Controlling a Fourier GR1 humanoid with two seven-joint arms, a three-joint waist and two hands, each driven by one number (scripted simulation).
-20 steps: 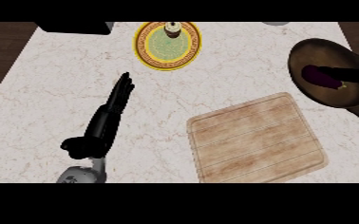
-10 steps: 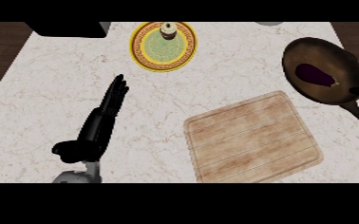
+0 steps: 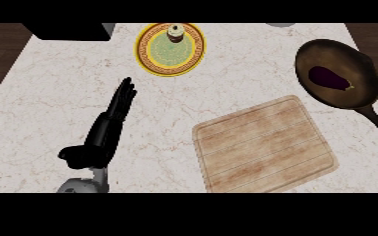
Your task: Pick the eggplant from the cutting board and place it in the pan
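Change: view shifted slightly; eggplant unmoved in pan.
Board: cutting board bare, so task looks complete.
Left hand: fingers straight, holding nothing, held above table.
Right hand: not visible.
Plate: unrelated, well apart.

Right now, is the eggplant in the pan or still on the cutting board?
In the pan: the eggplant lies inside the pan; the cutting board is bare.
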